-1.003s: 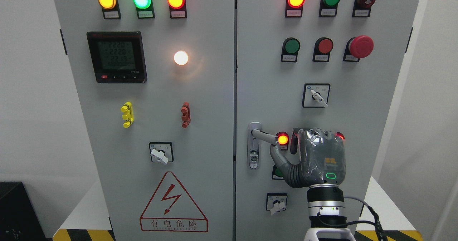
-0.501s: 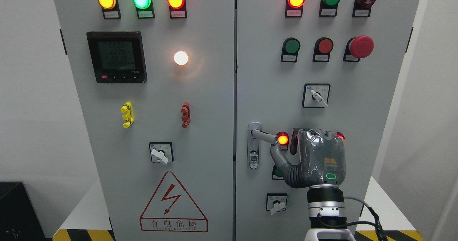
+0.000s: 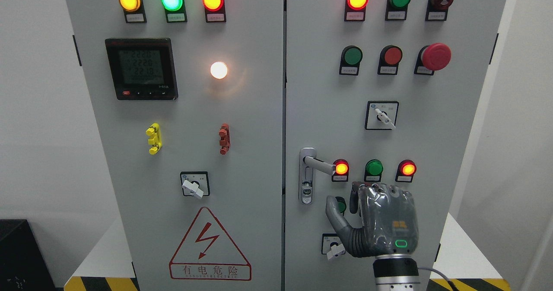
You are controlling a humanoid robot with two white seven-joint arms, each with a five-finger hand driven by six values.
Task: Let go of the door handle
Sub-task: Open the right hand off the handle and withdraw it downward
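Note:
The silver door handle (image 3: 319,165) sticks out to the right from its lock plate (image 3: 306,176) on the right cabinet door (image 3: 328,109). My right hand (image 3: 358,201) comes up from the bottom edge, below and to the right of the handle and apart from it. I see the back of the hand; its thumb is spread to the left and its fingers are relaxed, holding nothing. It covers part of a green button and a rotary switch (image 3: 333,247) low on the door. My left arm does not show.
The right door carries lit red lamps (image 3: 341,168) and a green one (image 3: 373,168) just right of the handle, a selector switch (image 3: 382,115) and a red mushroom stop button (image 3: 435,56) above. The left door (image 3: 194,109) holds a meter, lamps and a hazard sign.
My right hand has dropped down, away from the level of the handle. The green and red lamps it hid now show. The handle has not moved.

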